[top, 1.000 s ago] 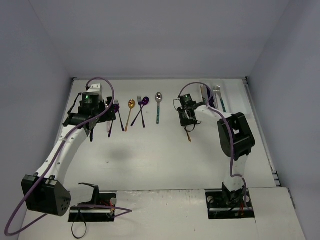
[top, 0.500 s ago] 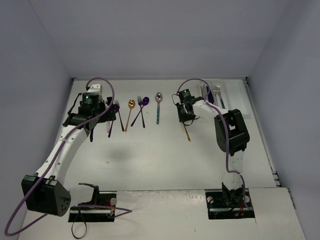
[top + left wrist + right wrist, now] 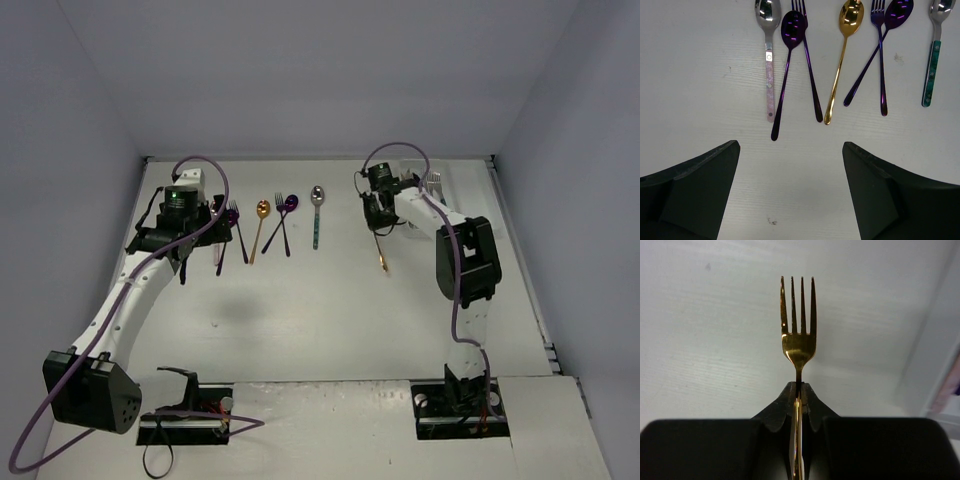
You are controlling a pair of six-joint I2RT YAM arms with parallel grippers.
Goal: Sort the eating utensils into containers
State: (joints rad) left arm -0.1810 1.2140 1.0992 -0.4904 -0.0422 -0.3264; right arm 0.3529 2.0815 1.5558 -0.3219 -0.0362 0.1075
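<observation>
Top external: white table boxed by pale walls — right gripper clamps gold fork, left gripper gapes.

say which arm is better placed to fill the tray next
Right: the right gripper is shut on the gold fork, near the tray; the left gripper hangs open over loose utensils.

Right tool with gold fork moved farther back, slightly right.
</observation>
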